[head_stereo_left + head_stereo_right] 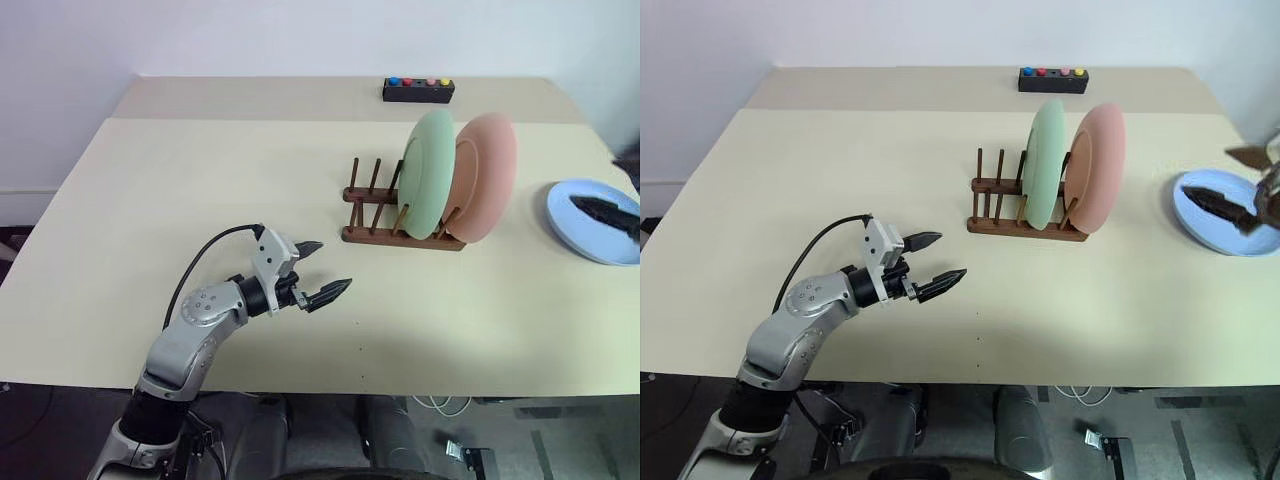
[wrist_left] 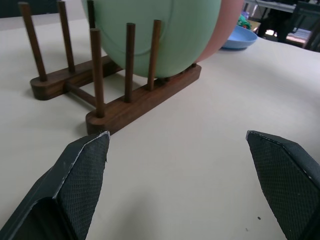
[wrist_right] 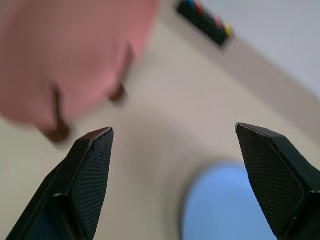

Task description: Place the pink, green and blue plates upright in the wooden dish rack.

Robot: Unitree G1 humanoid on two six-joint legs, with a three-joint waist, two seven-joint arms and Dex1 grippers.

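Head cam: beige table (image 1: 200,200) fills most of frame. Wooden rack (image 1: 400,215) sits centre-right, w/ two plates standing upright in its right-hand slots: green plate (image 1: 428,172) on the left, pink plate (image 1: 486,177) just right of it, the two close together, can't tell if touching. Left-hand pegs of rack stand bare. Blue plate (image 1: 592,222) lies flat on table at right edge of frame, well apart from rack. Black box w/ coloured buttons (image 1: 418,89) at top centre, near the far table edge.

Left gripper (image 1: 325,270) in lower-left-centre of frame, above the table, fingers spread wide, nothing between them, pointing toward rack but well short of it. Left wrist cam: both fingers (image 2: 82,172) w/ bare table between them; rack and green plate ahead, pink edge behind it, bit of blue plate further off.

Right gripper (image 1: 1252,190) at right edge of frame in right eye view, over the blue plate; dark, blurred, one finger (image 1: 605,212) shows across the plate's top. It doesn't touch the plate. Right wrist cam: fingers (image 3: 90,165) set wide apart, nothing gripped; blue plate (image 3: 227,205) below between them, pink plate (image 3: 70,55) blurred at upper left, button box (image 3: 205,20) at top.
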